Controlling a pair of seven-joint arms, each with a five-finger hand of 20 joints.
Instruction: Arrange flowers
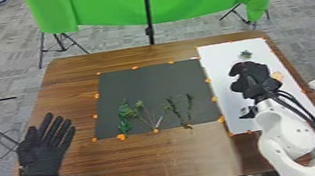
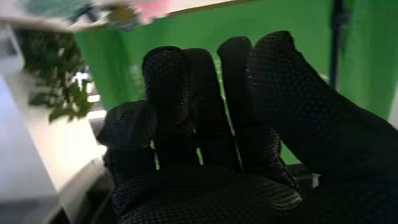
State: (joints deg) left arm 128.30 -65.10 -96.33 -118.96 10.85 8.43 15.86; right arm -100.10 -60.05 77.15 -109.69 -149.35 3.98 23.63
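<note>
The green stems (image 1: 125, 115) lie just below centre in the head view on the dark mat (image 1: 149, 84), but picking a flower from the white board seems the step in hand, and the partly open right hand (image 1: 253, 77), right of centre over the white board (image 1: 223, 56), must likely reach and close. The left hand (image 1: 40, 153), lower left, is relaxed; the right wrist view adds leafy greenery (image 2: 64, 82) beyond curled fingers (image 2: 166, 82).

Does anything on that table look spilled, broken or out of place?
Nothing stands out as spilled or broken. The green sprigs lie in a loose row on the dark mat, some slanting a little, which seems like ordinary laying out.
</note>
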